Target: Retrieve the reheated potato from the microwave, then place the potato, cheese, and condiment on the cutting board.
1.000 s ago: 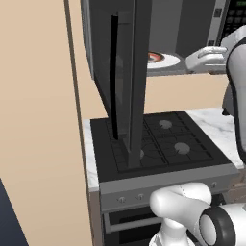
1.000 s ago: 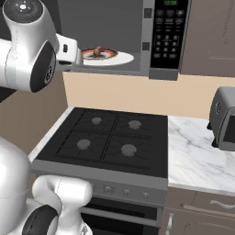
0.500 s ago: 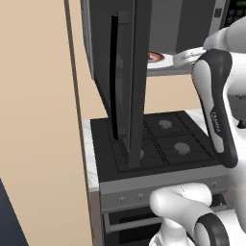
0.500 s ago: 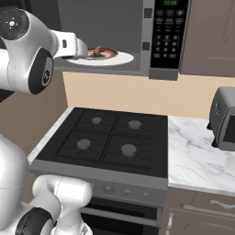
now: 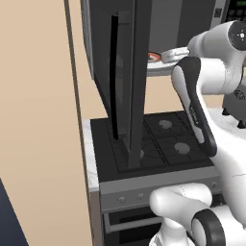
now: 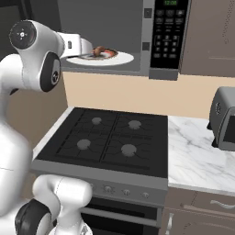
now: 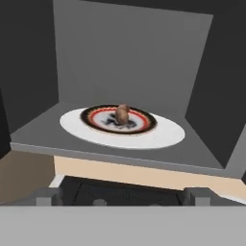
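The microwave (image 6: 167, 39) hangs above the stove with its door (image 5: 122, 72) swung wide open to the left. Inside, the small brown potato (image 7: 122, 113) (image 6: 97, 49) sits on a patterned plate (image 7: 139, 126) resting on the white turntable (image 7: 166, 137). My gripper (image 7: 122, 197) (image 6: 88, 48) (image 5: 168, 54) hovers at the front of the opening, level with the plate and short of the potato. It is open with nothing between its fingers. The cheese, condiment and cutting board are out of view.
A black four-burner cooktop (image 6: 105, 137) lies directly under the microwave. Marble counter (image 6: 193, 156) runs to its right, with a silver toaster oven (image 6: 225, 119) on it. A tan wall panel (image 5: 38, 120) closes off the left side beside the open door.
The arm has swung its elbow and forearm across in front of the stove, and the hand has edged closer to the plate in the microwave. The jaws stay wide apart.
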Tool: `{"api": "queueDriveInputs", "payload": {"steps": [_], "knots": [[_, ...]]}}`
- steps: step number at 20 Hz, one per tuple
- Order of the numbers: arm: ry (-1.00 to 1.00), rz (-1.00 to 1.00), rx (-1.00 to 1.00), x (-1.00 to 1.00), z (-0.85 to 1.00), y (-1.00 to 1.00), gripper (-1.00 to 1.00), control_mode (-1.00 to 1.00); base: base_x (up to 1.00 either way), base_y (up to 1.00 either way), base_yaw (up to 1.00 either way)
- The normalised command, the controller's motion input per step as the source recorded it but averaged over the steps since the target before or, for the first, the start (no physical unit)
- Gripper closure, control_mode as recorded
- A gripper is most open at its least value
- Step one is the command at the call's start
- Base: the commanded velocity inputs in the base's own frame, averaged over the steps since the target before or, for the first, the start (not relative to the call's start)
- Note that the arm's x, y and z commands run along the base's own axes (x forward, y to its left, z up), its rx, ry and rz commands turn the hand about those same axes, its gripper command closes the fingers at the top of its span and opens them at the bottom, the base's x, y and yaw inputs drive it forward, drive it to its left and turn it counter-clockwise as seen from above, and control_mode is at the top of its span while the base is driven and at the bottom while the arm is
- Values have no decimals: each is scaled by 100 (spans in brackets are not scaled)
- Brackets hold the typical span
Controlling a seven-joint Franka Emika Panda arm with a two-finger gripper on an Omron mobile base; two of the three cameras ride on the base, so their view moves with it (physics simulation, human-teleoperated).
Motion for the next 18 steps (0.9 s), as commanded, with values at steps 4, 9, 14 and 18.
{"api": "queueDriveInputs", "payload": {"steps": [4, 9, 14, 18], "knots": [[4, -1, 10, 46, 20, 0, -100, -100, 0, 0, 0], [4, 0, 10, 44, 14, 0, -100, -100, 0, 0, 0], [2, 0, 5, 48, -4, 4, -100, -100, 0, 0, 0], [2, 0, 0, 48, -14, 4, -100, -100, 0, 0, 0]]}}
